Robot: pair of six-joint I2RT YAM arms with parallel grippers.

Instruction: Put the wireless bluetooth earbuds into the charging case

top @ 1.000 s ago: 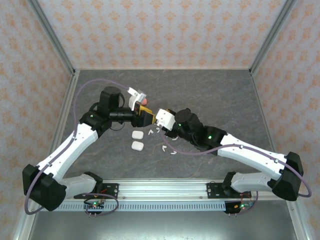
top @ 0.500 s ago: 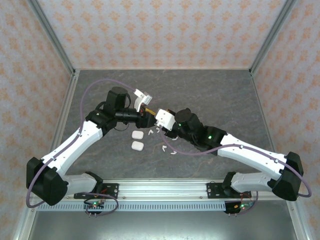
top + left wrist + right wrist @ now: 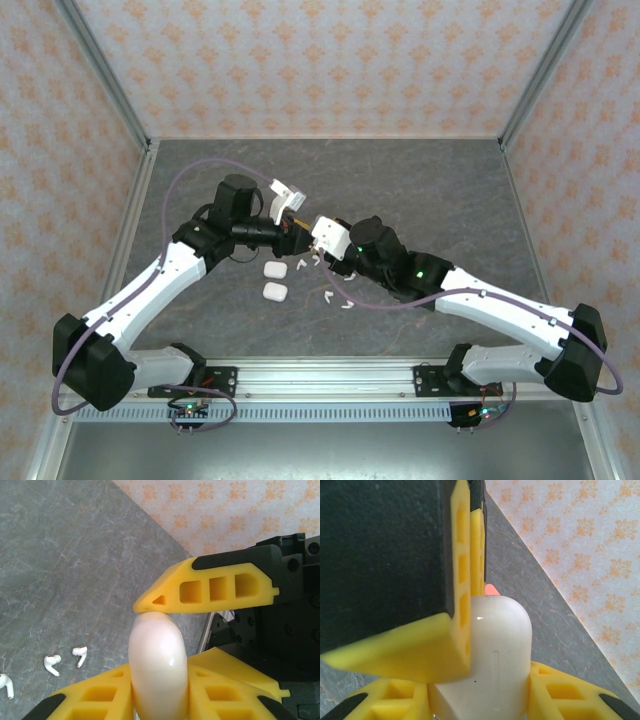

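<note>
Grey marbled table (image 3: 450, 190), one. Two grippers: left gripper (image 3: 165, 675) and right gripper (image 3: 480, 680), both clamped on one white charging case (image 3: 495, 645). Two spare cases (image 3: 275, 269) lie near that case. Five white earbuds (image 3: 52, 664) lie loose beside it.

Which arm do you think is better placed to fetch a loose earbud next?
Right, probably: the left pincer and right pincer both clamp the white case, but the loose earbuds lie nearest the right arm.

Bright, even light from above, soft shadows. Close before the wrist cameras the fingers (image 3: 395, 660) blur; the case (image 3: 157, 665) between them has mild glare.
</note>
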